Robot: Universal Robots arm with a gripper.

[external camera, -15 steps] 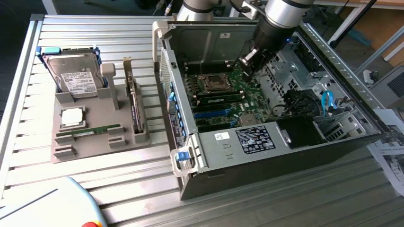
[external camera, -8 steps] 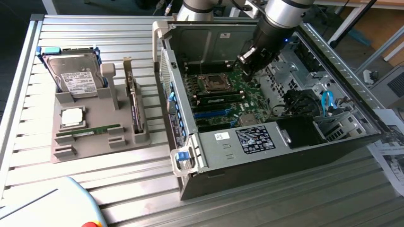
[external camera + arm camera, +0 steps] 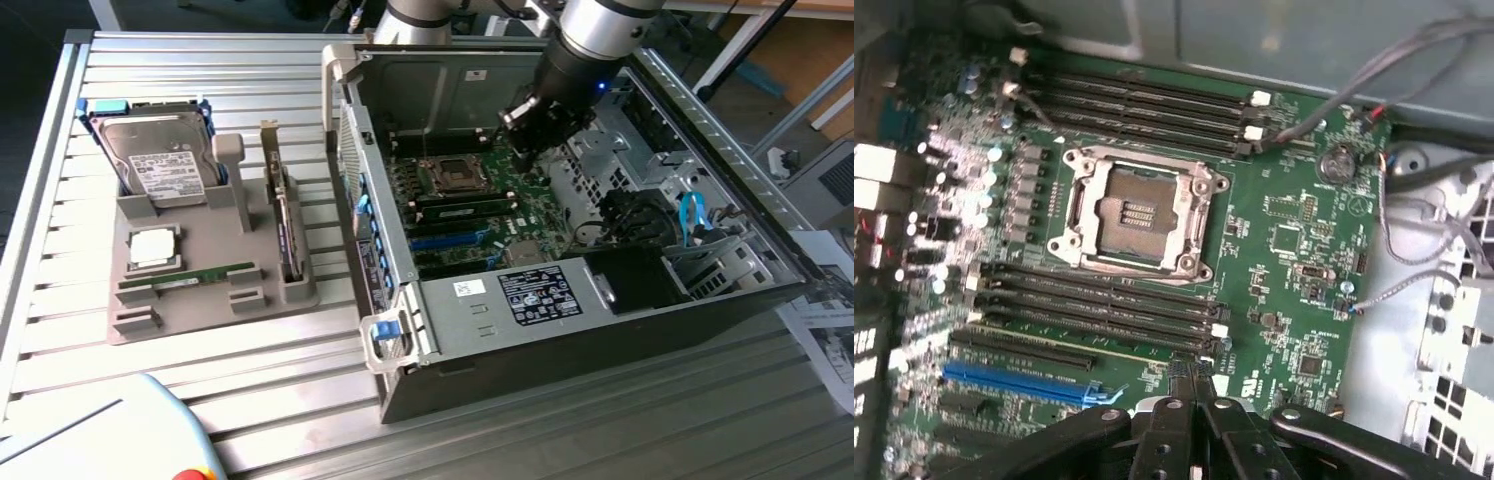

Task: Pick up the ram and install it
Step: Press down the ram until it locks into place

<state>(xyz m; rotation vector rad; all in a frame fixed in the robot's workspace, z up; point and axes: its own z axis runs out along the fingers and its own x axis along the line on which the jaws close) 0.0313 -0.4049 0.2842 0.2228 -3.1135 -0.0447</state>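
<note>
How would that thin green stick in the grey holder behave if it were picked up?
The ram looks like a thin, flat board, so it is probably stiff and light, not floppy. It lies along a slot in the grey holder, so it is unlikely to roll. Being so narrow, it may slip or snap if pinched carelessly.

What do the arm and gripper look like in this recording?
The arm is a thick round tube, silvery grey above with a black lower section and a small blue light glowing near the wrist. The gripper is black throughout. In the wrist view its fingers are black, flat-sided bars with small round screw holes, flanked by curved black linkage arms.
</note>
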